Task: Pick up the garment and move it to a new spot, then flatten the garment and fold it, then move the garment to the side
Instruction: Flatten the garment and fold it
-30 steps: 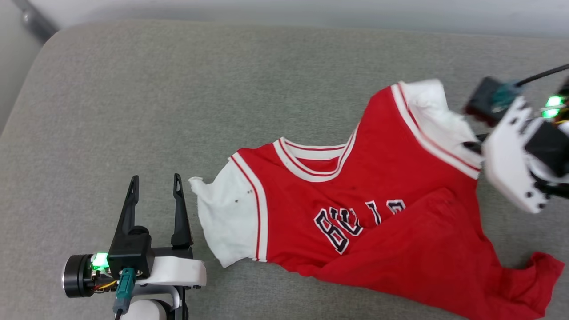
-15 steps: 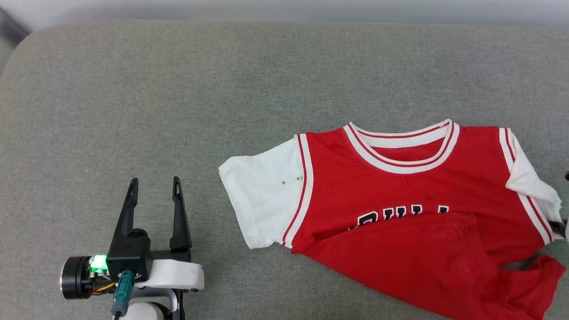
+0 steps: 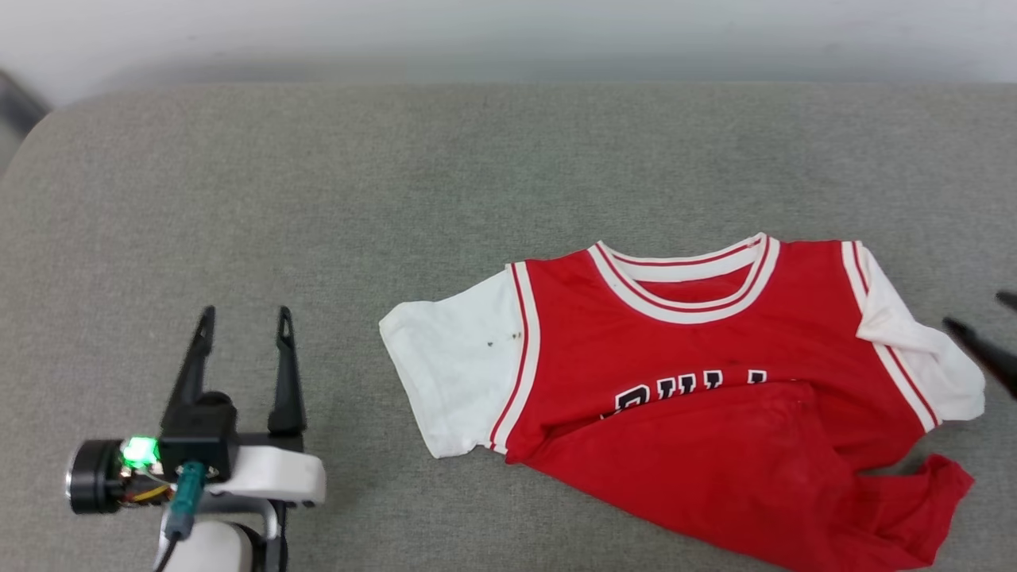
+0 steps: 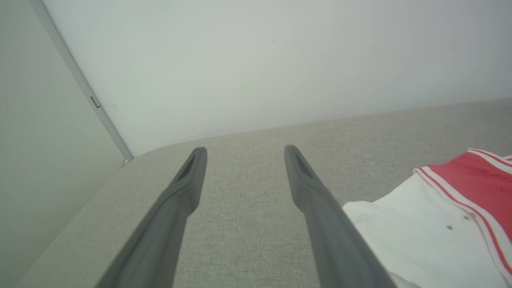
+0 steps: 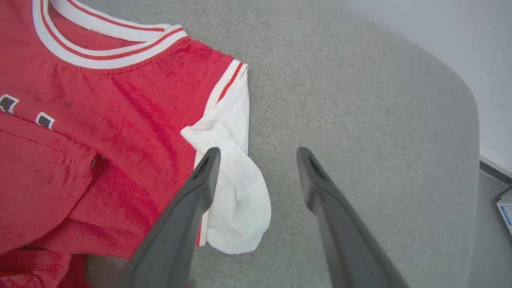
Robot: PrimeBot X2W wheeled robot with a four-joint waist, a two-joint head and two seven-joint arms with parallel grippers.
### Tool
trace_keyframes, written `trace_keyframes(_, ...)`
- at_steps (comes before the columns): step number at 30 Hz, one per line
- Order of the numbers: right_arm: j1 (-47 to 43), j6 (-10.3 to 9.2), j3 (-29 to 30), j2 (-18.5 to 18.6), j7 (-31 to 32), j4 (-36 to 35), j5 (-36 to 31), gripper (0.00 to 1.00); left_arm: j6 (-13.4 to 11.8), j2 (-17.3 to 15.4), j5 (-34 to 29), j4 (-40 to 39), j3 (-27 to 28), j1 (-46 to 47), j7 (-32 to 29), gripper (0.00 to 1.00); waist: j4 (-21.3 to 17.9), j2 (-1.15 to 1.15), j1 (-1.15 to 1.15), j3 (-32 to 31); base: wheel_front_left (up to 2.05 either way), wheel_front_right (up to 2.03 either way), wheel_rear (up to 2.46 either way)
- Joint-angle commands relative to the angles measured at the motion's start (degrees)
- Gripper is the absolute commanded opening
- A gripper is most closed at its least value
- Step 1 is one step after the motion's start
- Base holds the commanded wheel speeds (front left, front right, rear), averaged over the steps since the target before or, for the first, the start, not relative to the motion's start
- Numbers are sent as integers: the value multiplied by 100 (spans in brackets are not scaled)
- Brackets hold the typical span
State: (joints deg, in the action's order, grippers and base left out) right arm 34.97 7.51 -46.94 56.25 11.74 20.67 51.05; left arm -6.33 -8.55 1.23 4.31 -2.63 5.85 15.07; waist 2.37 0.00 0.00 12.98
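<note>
Garment (image 3: 691, 381) now lies released on the cushion (image 3: 318, 199), right gripper (image 5: 258, 154) newly opened.

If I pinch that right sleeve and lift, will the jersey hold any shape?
Probably not: the jersey lies wrinkled with its hem flopped over the lettering, so it should drape limply. It looks light, thin cloth; the sleeve is crumpled on itself. Pushed, it would likely bunch on the textured grey cushion rather than slide.

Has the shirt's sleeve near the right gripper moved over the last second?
Yes. The sleeve has dropped away from the cushion's far edge, toward the robot, and lies on it beside the open right gripper.
</note>
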Motion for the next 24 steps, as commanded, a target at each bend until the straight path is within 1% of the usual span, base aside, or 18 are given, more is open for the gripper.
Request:
trace_keyframes(1,-140,-4,262,3,-197,-63,-188,100,75,-113,18,44,58,179,14,100,-102,0,0,-113,0,0,0)
trace_keyframes(5,-381,-4,1168,-261,-727,-206,-757,100,354,-433,40,317,51,497,-19,100,-215,0,0,-257,0,0,0)
trace_keyframes(7,-595,-4,1672,-502,-960,-336,-1079,100,552,-603,31,427,-7,744,-244,100,-270,0,0,-298,0,0,0)
trace_keyframes(9,-842,-4,2238,-830,-1229,-514,-1411,100,752,-783,26,468,-54,1035,-521,100,-319,0,0,-318,0,0,0)
trace_keyframes(10,-842,-4,2238,-830,-1229,-514,-1411,100,752,-783,26,468,-54,1035,-521,100,-319,0,0,-318,0,0,0)
trace_keyframes(12,-1133,-4,2794,-1215,-1475,-709,-1852,100,954,-974,13,532,-136,1340,-850,100,-373,0,0,-320,0,0,0)
trace_keyframes(15,-1628,-4,3589,-1961,-1758,-1088,-2454,100,1196,-1208,73,625,-338,1811,-1441,100,-436,0,0,-319,0,0,0)
trace_keyframes(18,-2123,-4,4217,-2753,-1908,-1554,-2897,100,1330,-1475,230,743,-651,2251,-2069,100,-503,0,0,-290,0,0,0)
trace_keyframes(20,-2461,-4,4431,-3200,-1920,-1898,-3185,100,1365,-1616,438,810,-953,2490,-2564,100,-538,0,0,-260,0,0,0)
trace_keyframes(21,-2602,-4,4530,-3411,-1908,-2071,-3301,100,1361,-1704,637,797,-1173,2623,-2801,100,-561,0,0,-234,0,0,0)
trace_keyframes(22,-2733,-4,4588,-3576,-1869,-2225,-3413,100,1366,-1817,872,776,-1394,2757,-3049,100,-590,0,0,-206,0,0,0)
trace_keyframes(24,-2935,-4,4655,-3858,-1785,-2469,-3556,100,1364,-2152,1350,737,-1885,3037,-3580,100,-651,0,0,-142,0,0,0)
